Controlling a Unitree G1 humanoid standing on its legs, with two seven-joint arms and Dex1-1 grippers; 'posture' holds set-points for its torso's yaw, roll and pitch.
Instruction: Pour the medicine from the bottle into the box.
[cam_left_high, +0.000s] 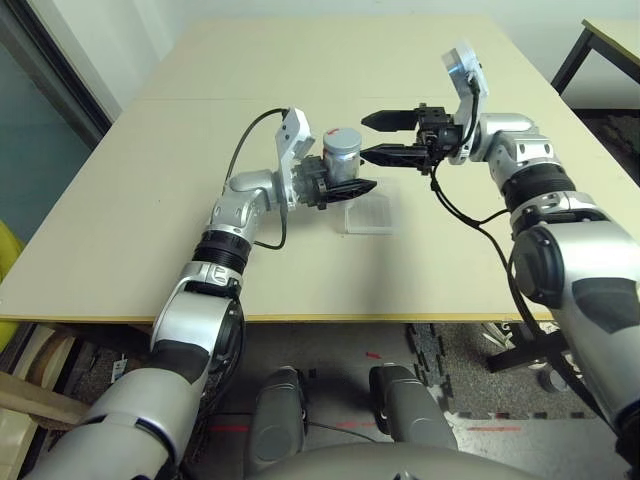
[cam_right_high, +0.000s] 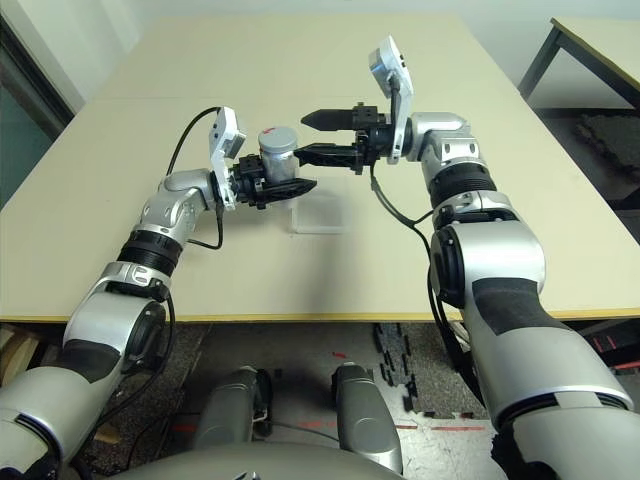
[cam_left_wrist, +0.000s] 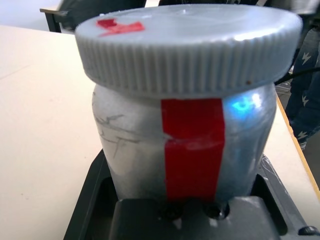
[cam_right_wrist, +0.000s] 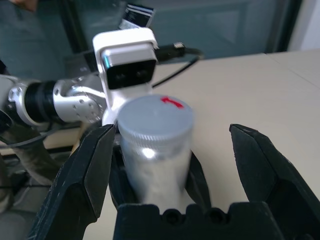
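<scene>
L pincer (cam_left_high: 345, 187) is clamped on the bottle (cam_left_high: 342, 155), held upright just above the box (cam_left_high: 367, 214) on the counter (cam_left_high: 300, 80), w/ cap still on, so R pincer (cam_left_high: 385, 138), fingers apart, sits beside the bottle, prob. to twist it off.

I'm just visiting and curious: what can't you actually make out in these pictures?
- Medicine: hidden inside the opaque bottle, whose cap is on.
- Box: clear and small in the eye views, so whether it holds anything is not readable.
- Bottle's base: in the left wrist view the left pincer covers it.
- Right pincer: its fingers run past the right wrist view's bottom edge.
</scene>
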